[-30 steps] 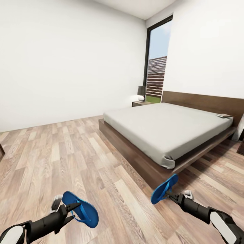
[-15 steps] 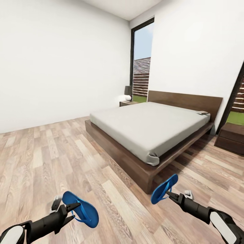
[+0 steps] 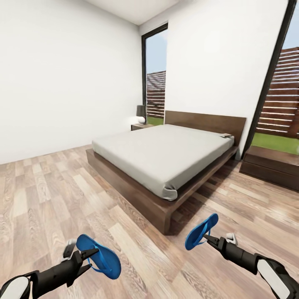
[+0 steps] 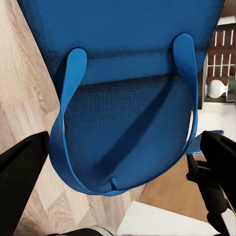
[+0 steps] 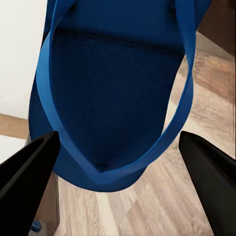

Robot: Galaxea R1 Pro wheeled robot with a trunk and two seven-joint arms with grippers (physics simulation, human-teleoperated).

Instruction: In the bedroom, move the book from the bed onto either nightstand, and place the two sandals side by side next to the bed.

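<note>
Each claw, left [image 3: 89,252] and right [image 3: 205,238], pinches a bright blue flip-flop sandal [image 3: 99,256]; jolting toward the dark wooden platform bed [image 3: 137,189] could shake one loose.

Setting: home bedroom, where I stand holding blue sandals.
Evidence, from my head view:
- Bed [image 3: 166,153]: low, dark wood platform, flat headboard [image 3: 205,123], bare grey mattress.
- Nightstand [image 3: 139,126]: dark wood, at the bed's far side, just beside the headboard; carries a lamp [image 3: 141,111] with a round white base.
- Second dark wood stand [image 3: 272,165]: low, at the bed's near side by the window.
- Windows [image 3: 155,77]: two, tall, black-framed, floor to ceiling; slatted fence and grass outside.
- Walls [image 3: 62,74]: plain white.
- Floor [image 3: 62,195]: light wood planks.
- Book [image 3: 226,135]: small, on the mattress near the headboard.
</note>
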